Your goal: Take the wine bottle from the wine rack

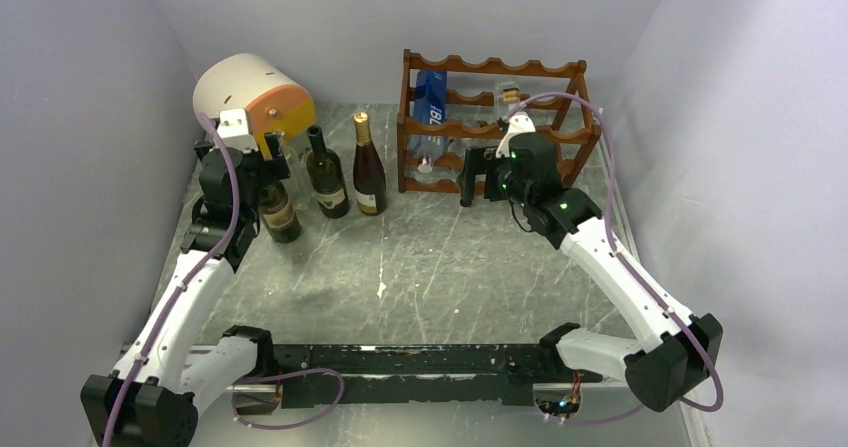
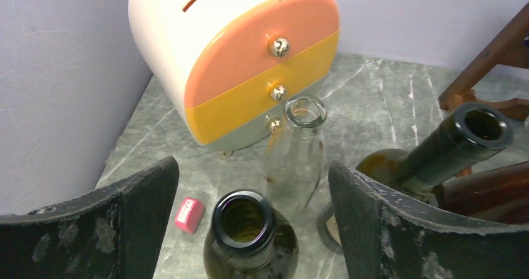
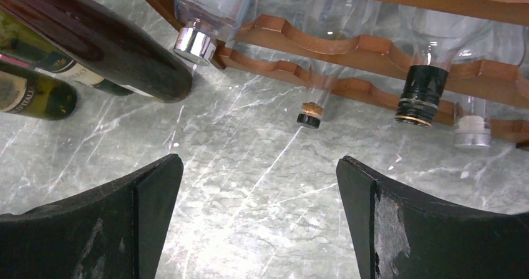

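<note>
Big grey desk point(image 1: 420, 267) first. At the back right stands the wine rack point(image 1: 495, 66), brown wood w/ wavy rails. The right arm point(image 1: 620, 282) reaches up to it. The left arm point(image 1: 180, 307) is far off by the round drawer box point(image 1: 250, 92), so the right arm is the near one by a lot.

Bottles lie flat in the rack, long way going front to back, necks poking out at the right fingers point(image 3: 256, 161). Those fingers are spread wide & hold nothing. They are near the rack's front, not touching it.

A cork-top bottle point(image 3: 310, 113) is nearly straight ahead of them. The wine bottle point(image 3: 419, 92) w/ the black neck wrap is ahead & off to one side. Can't tell which one is meant. I think the fingers must go fwd to a neck, then pull straight back.

The left fingers point(image 2: 252, 165) are wide too, over a standing green bottle point(image 2: 246, 229), not gripping it.
</note>
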Tool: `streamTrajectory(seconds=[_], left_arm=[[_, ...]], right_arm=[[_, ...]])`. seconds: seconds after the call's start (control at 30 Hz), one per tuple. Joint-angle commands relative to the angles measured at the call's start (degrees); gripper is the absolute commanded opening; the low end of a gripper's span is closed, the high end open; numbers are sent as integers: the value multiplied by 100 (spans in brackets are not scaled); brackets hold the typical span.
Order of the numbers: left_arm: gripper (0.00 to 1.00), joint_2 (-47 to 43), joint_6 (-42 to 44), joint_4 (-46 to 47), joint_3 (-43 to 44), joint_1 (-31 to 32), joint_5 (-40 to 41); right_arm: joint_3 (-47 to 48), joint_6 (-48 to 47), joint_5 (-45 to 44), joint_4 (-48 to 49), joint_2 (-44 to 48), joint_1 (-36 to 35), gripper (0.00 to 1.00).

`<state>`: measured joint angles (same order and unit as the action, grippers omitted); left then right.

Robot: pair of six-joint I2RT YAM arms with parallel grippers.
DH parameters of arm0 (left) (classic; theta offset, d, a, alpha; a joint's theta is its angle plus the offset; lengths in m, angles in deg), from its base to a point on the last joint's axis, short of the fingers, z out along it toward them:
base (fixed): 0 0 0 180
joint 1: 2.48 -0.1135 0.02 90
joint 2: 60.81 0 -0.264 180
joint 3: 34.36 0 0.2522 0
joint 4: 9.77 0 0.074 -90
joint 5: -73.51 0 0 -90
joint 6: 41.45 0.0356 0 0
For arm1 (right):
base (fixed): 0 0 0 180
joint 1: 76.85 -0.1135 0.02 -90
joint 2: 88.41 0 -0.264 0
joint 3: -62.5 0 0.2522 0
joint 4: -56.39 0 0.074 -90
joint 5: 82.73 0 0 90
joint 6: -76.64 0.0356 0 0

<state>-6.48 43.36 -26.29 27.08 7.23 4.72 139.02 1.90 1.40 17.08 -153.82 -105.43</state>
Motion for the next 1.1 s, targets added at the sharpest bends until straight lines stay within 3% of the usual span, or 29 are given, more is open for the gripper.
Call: streamTrajectory(seconds=[0.0, 0.17, 0.63, 0.9, 1.07], left_arm=[[95, -274, 82, 175, -48, -49, -317], [97, -577, -19, -104, 141, -51, -517], [96, -1539, -186, -662, 486, -49, -2300], [93, -2103, -174, 244, -409, -49, -4245], [92, -2373, -229, 448, -929, -49, -4736]], right_arm=[[170, 111, 218, 182, -173, 9, 99], [281, 105, 333, 217, -401, 5, 99], [53, 510, 590, 616, -635, 1, 99], [-129, 1118, 834, 1562, -887, 4, 98], [-294, 1565, 840, 2451, -1196, -20, 94]])
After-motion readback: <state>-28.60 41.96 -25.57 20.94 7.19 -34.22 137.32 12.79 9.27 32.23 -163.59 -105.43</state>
